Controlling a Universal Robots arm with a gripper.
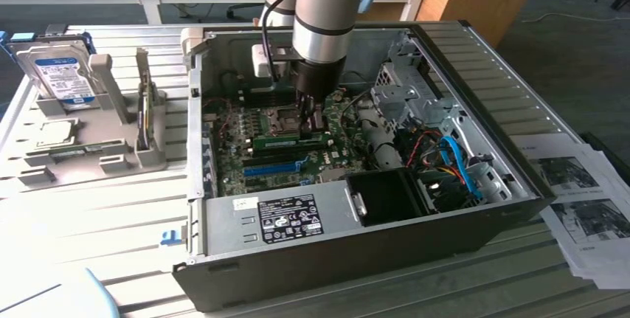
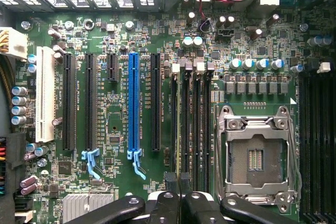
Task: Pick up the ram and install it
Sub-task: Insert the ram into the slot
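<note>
One blue-white-labelled hard drive (image 1: 56, 74); gripper (image 2: 177, 181) closed.

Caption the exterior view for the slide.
Robot arm inside the open computer case, hand shut by the green ram on the motherboard.

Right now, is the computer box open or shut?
Open. The computer box has no side cover, and the green board inside is in plain sight.

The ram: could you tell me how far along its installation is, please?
Done: the ram is inside the case, at the slots. In hand: the shut end effector is at its end. Left: seating; I cannot tell whether it is clicked in.
</note>
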